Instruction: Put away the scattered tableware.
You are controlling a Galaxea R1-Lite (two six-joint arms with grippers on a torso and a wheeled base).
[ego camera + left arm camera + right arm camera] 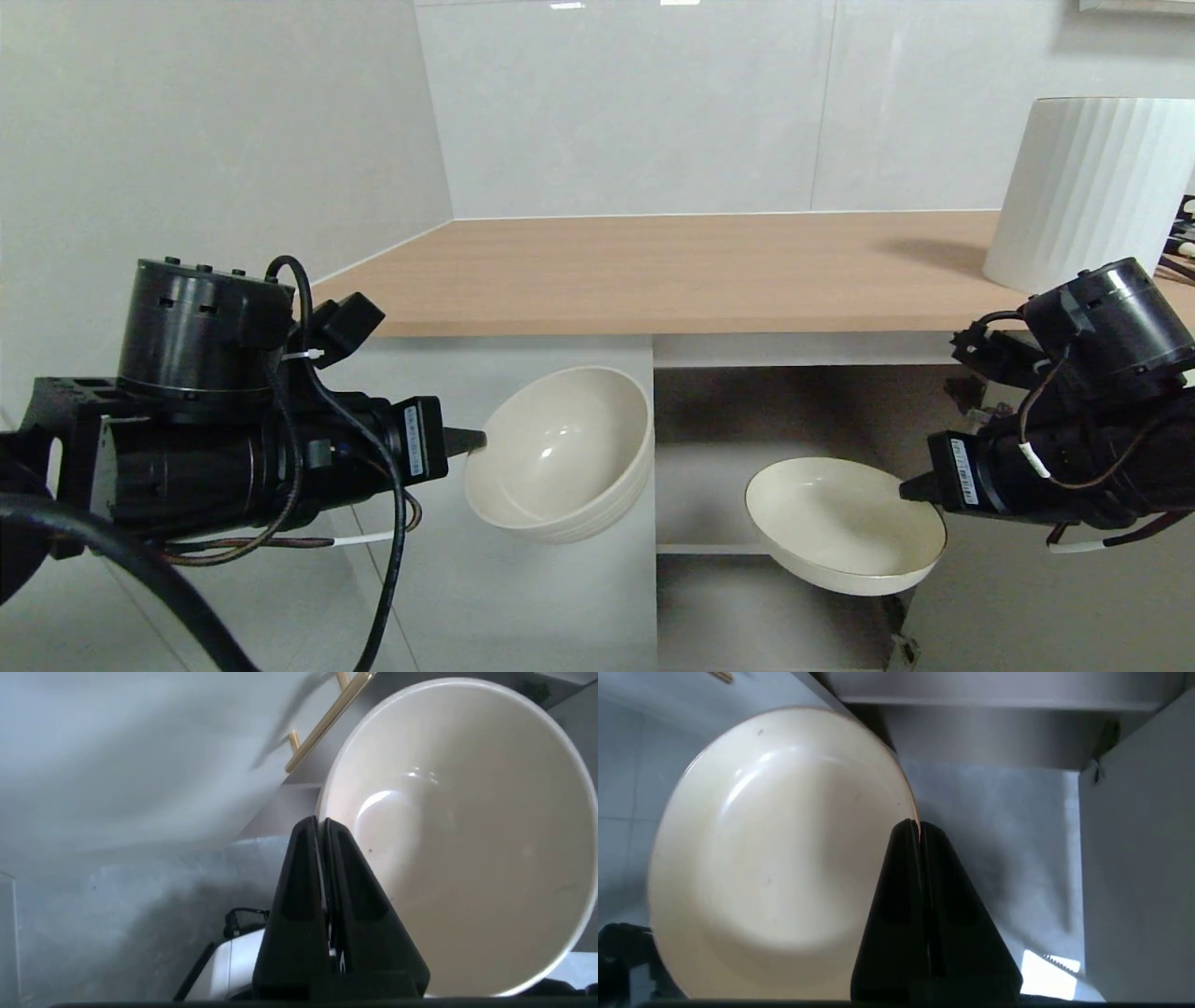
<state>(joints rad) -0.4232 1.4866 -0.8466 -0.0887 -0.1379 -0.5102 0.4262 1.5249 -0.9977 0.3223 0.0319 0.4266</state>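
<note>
Two pieces of cream tableware are here: one deep bowl (560,448) and one shallow dish (840,523). There are two tools, the left tool (471,439) and the right tool (910,487), with one piece to each. One wooden table (653,271) carries one white ribbed shade (1088,187). Below it is one open cupboard (794,401) with one shelf (700,495).

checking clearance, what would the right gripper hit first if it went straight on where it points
Probably the open cupboard: the right gripper points toward it, though depth is unclear.
</note>
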